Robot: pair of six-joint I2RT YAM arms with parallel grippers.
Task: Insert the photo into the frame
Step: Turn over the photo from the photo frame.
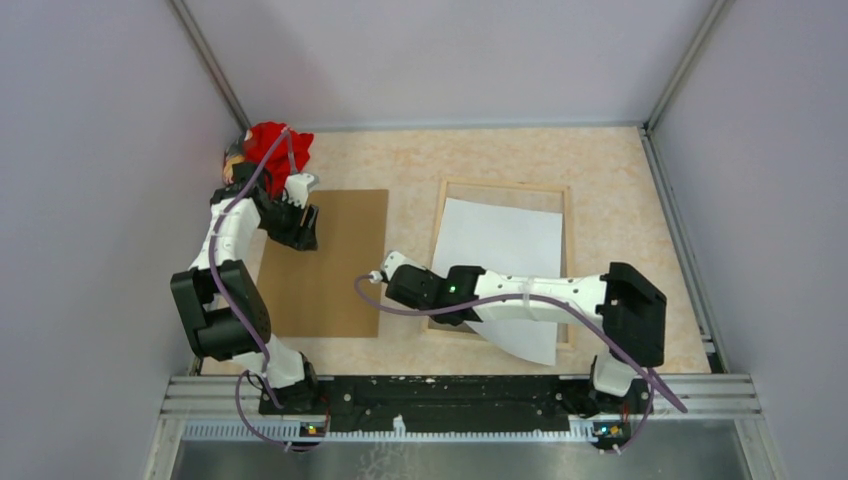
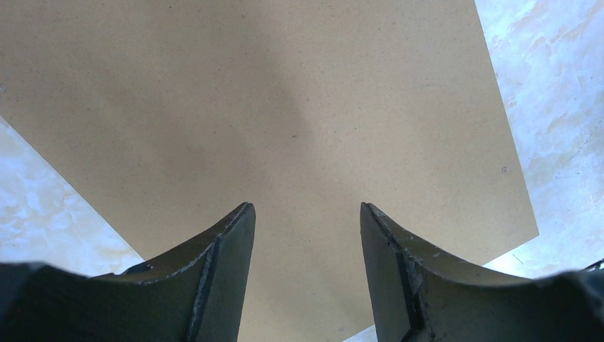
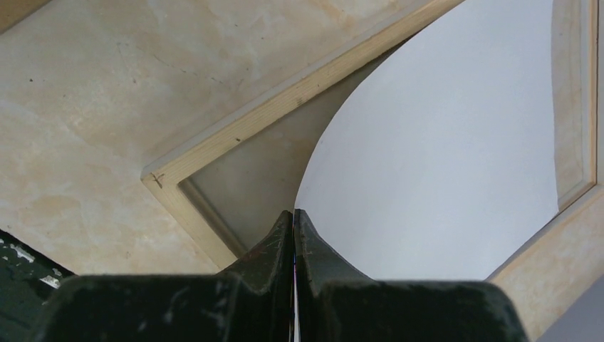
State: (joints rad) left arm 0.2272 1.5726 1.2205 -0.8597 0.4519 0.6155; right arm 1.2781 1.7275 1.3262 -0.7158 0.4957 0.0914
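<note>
Our right arm stretches low toward 9 o'clock across the frame's near half. The right gripper is pinched on the curled edge of the photo. The photo lies bent, white back up in the pale-wood frame, long axis 12 to 6, its 5 o'clock corner overhanging. Our left gripper hovers, jaws apart, over the matte brown backing board.
</note>
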